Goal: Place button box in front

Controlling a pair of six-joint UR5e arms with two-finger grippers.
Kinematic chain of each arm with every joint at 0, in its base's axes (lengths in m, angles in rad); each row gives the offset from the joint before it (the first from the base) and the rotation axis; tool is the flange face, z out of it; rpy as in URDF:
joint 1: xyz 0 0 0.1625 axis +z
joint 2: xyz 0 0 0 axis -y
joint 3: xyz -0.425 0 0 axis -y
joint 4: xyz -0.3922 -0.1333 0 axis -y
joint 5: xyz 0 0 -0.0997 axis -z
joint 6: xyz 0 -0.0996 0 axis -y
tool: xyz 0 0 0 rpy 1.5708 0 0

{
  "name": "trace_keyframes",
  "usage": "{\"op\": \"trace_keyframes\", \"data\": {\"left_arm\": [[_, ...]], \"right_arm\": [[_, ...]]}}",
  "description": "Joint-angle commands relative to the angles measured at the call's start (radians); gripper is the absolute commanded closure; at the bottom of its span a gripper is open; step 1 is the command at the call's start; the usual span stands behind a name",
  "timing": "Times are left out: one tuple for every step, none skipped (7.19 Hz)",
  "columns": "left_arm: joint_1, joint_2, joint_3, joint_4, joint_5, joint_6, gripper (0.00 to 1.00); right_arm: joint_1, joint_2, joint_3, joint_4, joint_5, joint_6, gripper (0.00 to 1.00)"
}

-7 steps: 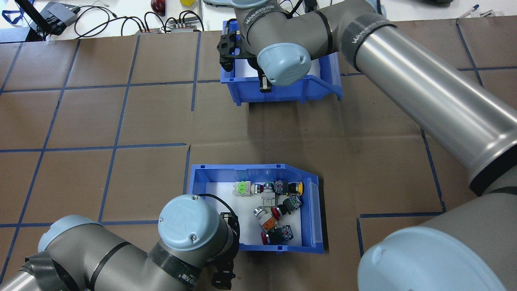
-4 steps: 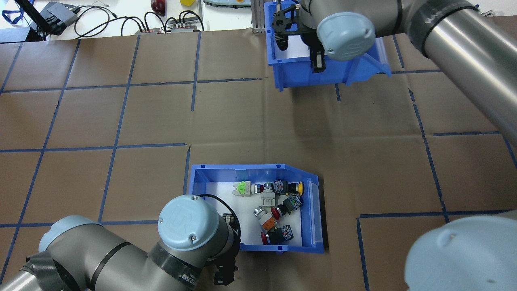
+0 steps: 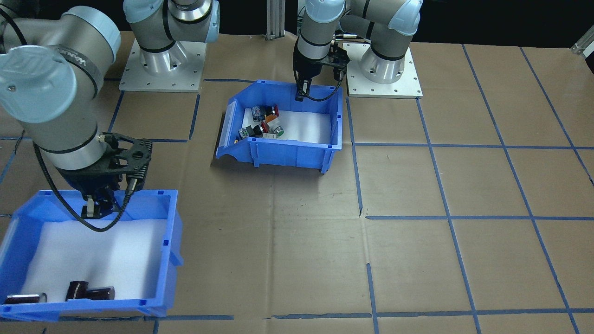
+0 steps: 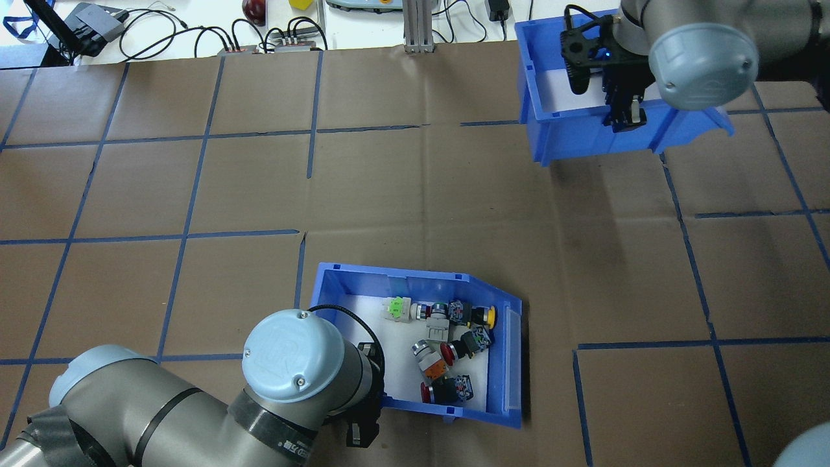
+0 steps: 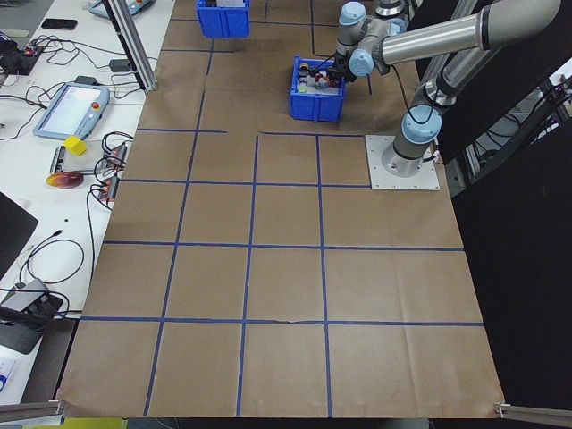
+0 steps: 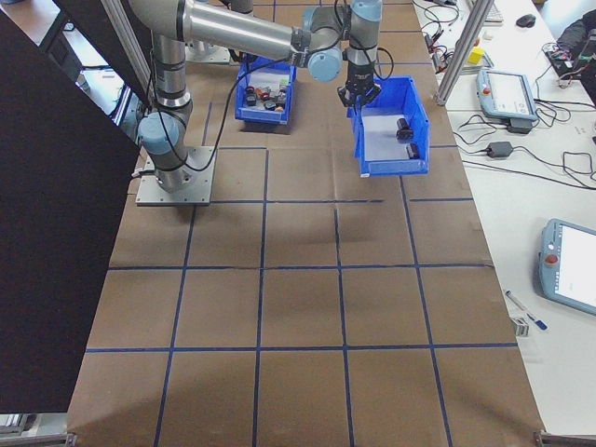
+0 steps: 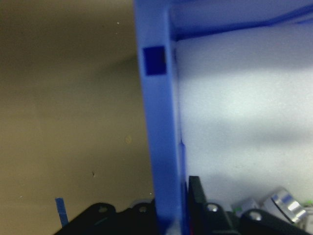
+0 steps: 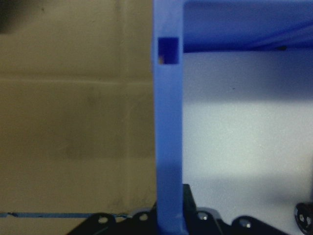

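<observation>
I look down from behind the robot. At 6 o'clock, close to the robot, I see the button box [image 4: 512, 363] on the table [image 4: 194, 194]. Its long side runs left to right, a bit turned, and its sloped open end points to 3 o'clock. The left gripper [image 4: 362, 433] pinches the box's near wall. I see no letters on the left arm's cap [image 4: 292, 355]. Far off at 1 o'clock, the right gripper [image 4: 624, 119] pinches the wall of the other blue bin [image 4: 570, 133], which hangs tilted above the table.
</observation>
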Motion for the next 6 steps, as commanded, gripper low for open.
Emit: {"op": "trace_keyframes", "data": {"left_arm": [[0.104, -0.017, 0.120, -0.024, -0.003, 0.007, 1.00], [0.153, -0.043, 0.164, -0.041, -0.059, 0.014, 1.00], [0.178, -0.097, 0.200, -0.030, -0.083, 0.034, 1.00], [0.192, -0.173, 0.260, -0.024, -0.083, 0.051, 1.00], [0.195, -0.274, 0.368, -0.015, -0.086, 0.054, 1.00], [0.195, -0.383, 0.473, -0.012, -0.086, 0.053, 1.00]], "right_arm": [[-0.085, -0.130, 0.173, -0.002, 0.026, -0.054, 0.93], [-0.107, -0.195, 0.259, -0.005, 0.038, -0.058, 0.93], [-0.127, -0.264, 0.333, -0.012, 0.039, -0.086, 0.93], [-0.162, -0.312, 0.384, -0.016, 0.039, -0.141, 0.93], [-0.194, -0.341, 0.419, -0.014, 0.040, -0.177, 0.93], [-0.197, -0.353, 0.441, -0.019, 0.040, -0.179, 0.93]]}}
